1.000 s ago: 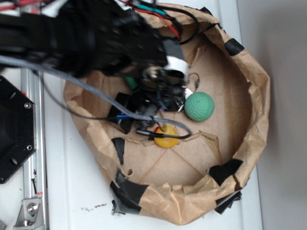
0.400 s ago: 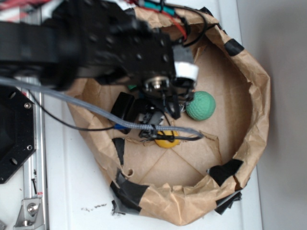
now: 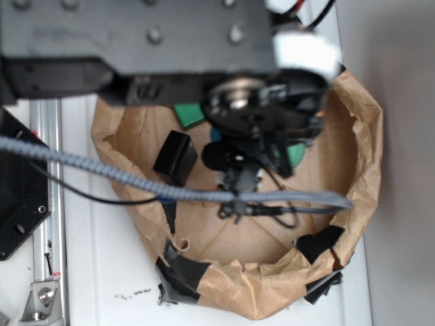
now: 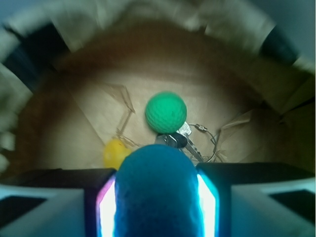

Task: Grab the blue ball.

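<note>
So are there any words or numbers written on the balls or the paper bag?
None that can be read. The blue ball, held between the gripper pads, and the green ball show only dimples. The paper bag is plain brown with black tape. The keys are too blurred to tell.

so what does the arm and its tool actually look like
The arm is matte black, boxy, with screw heads on top and a white band near the wrist. A grey braided cable and thin black wires trail from it. The tool has black fingers with pale pads glowing cyan and pink at their inner edges.
</note>
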`<state>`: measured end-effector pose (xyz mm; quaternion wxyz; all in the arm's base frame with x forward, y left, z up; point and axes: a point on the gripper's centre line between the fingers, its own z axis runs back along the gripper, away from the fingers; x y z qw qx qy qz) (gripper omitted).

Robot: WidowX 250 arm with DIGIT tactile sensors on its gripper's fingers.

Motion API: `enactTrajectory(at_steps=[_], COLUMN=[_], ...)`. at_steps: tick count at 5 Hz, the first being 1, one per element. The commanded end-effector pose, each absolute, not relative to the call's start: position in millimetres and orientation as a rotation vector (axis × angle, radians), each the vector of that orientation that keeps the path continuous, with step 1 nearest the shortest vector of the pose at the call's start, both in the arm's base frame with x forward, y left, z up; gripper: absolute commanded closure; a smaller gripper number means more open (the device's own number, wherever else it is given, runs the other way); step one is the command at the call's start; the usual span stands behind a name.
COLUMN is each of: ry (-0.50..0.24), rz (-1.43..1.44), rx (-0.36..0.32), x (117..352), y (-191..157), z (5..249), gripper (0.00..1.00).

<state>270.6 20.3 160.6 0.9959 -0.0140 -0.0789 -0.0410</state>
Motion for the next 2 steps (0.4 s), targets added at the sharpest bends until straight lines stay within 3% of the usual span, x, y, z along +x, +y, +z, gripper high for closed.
enactTrajectory(at_steps=[1,2], ry=[-0.146,-0.161], rz=[0.222,0.254], rx=[-0.025,-0.036], x=[269.9,266.4], y=[10.1,10.3], z=[169.2,167.5], gripper=[1.00,1.00])
